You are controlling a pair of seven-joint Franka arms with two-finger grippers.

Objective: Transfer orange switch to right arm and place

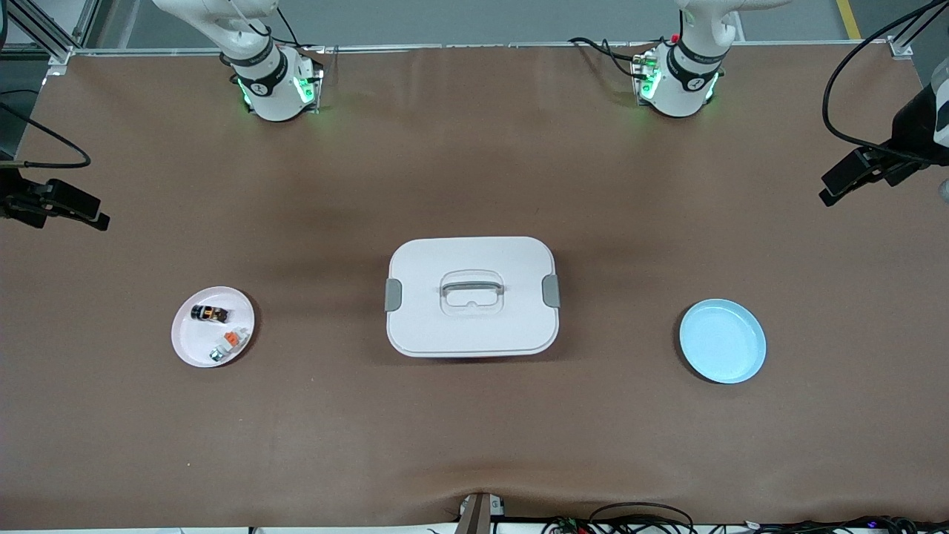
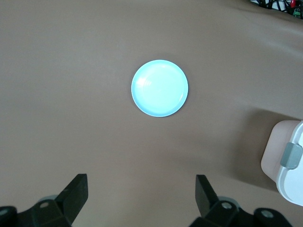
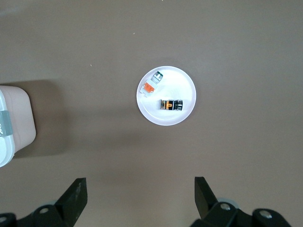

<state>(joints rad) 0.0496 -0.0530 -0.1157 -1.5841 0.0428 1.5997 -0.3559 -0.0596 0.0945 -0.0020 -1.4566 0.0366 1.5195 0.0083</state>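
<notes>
Orange switch point(image 3: 149, 87) lies in the white plate point(image 1: 185, 343) toward the right arm's end of the counter point(image 1: 474, 445), beside a black-and-orange cylindrical part point(image 1: 210, 314) that sits in the same plate, farther from the front camera. The two parts look apart, not touching. The blue plate point(image 1: 723, 341) toward the left arm's end holds nothing visible; a closed white lidded box point(image 1: 471, 297) stands between the two plates. Left end effector point(image 2: 142, 189) hangs high over the blue plate, fingers point(image 2: 75, 191) wide apart, nothing between them. Right end effector point(image 3: 141, 191) hangs high over the white plate, fingers likewise spread and holding nothing. With the switch resting in the plate on the right arm's side, the scene fits either a finished placement or a layout at odds with the task sentence; one moment does not settle which. Handling judgement: the switch looks small, light, rigid plastic with a clear or grey body and an orange lever; likely smooth and prone to skidding on the glazed plate. Best hold would be across the flat sides of the body, not on the lever, which may flip.
</notes>
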